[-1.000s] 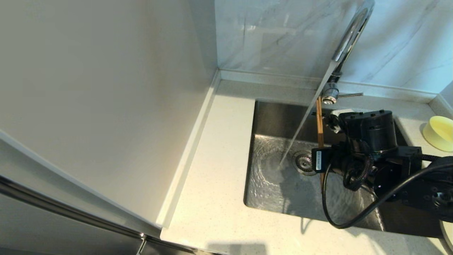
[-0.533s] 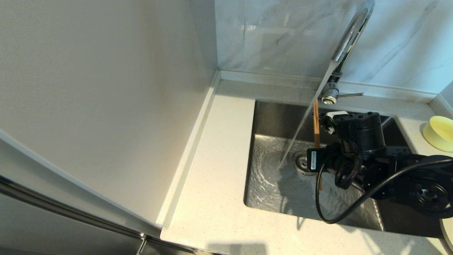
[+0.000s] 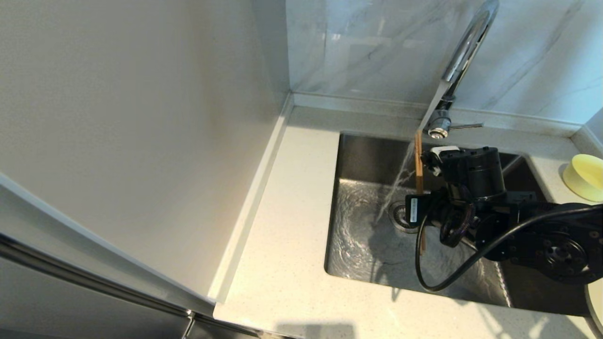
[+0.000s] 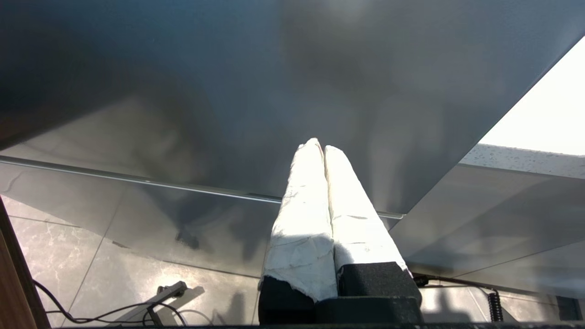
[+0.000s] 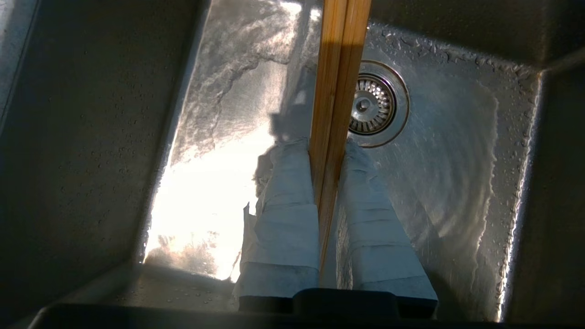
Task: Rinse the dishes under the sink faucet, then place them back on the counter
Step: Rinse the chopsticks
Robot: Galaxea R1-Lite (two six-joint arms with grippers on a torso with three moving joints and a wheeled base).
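The brown wooden chopsticks [image 3: 418, 160] stand nearly upright over the sink [image 3: 358, 155], and my right gripper [image 5: 327, 146] is shut on them. In the right wrist view the chopsticks [image 5: 338, 68] run between the taped fingers [image 5: 288, 205] above the drain strainer [image 5: 371, 104]. Water runs from the chrome faucet [image 3: 464, 47] and breaks against the sticks' upper part. The pale yellow bowl [image 3: 584, 176] sits on the counter at the far right. A sliver of the white plate [image 3: 594, 301] shows at the right edge. My left gripper [image 4: 318, 145] is shut on nothing, parked low by a cabinet front.
The off-white counter [image 3: 292, 212] stretches left of the sink to a tall white side wall [image 3: 141, 141]. The faucet's lever handle [image 3: 466, 125] points right behind the basin. My right arm [image 3: 518, 226] and its black cable [image 3: 433, 282] hang over the sink's right half.
My right arm has moved left with the chopsticks, bringing them from beside the water stream into it. The stream now splashes on the sticks. The bowl and the left arm have not moved.
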